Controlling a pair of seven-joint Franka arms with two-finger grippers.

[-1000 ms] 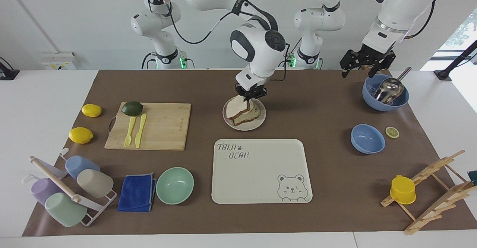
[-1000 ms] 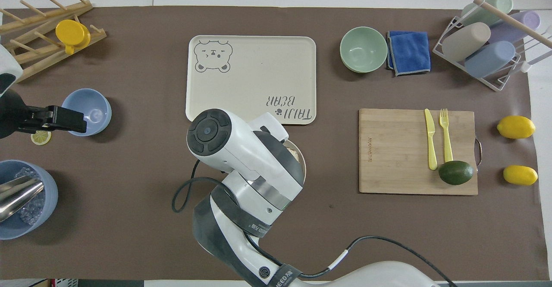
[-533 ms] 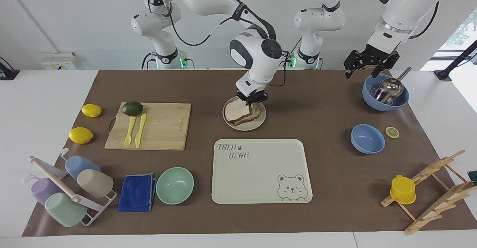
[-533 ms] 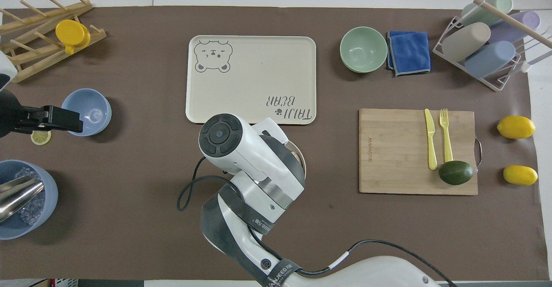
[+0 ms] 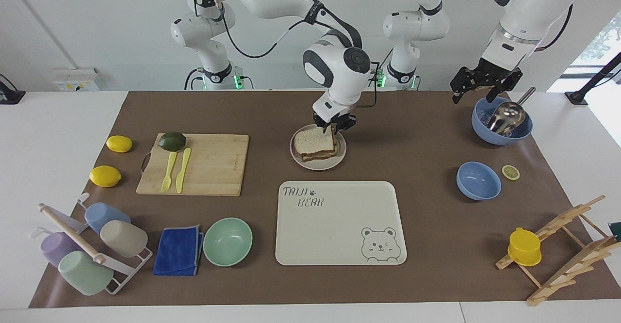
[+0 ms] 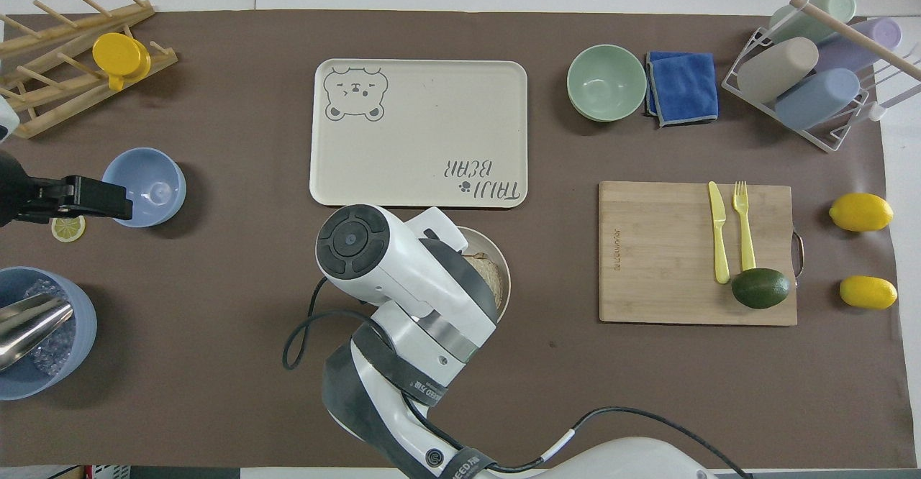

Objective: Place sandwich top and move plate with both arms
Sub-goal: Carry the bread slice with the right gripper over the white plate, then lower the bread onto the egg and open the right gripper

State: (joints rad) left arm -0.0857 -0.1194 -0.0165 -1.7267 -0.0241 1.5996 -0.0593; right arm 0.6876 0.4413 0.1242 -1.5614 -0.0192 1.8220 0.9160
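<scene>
The sandwich top [image 5: 314, 141], a squarish pale brown slice with darker crust, lies flat on the lower slice in the small round beige plate [image 5: 318, 164], just robotward of the bear tray [image 5: 339, 223]

Right gripper [image 5: 334, 123] hangs low with fingers parted; left gripper [image 5: 485, 81] hangs raised, waiting.

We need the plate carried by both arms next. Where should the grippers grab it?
Grip the plate by its bare rim, one gripper at each arm's end, coming down from above. The sandwich top covers the middle, so only the rim is free. The right gripper hangs above the plate's left side; the left gripper waits over the blue bowl.
</scene>
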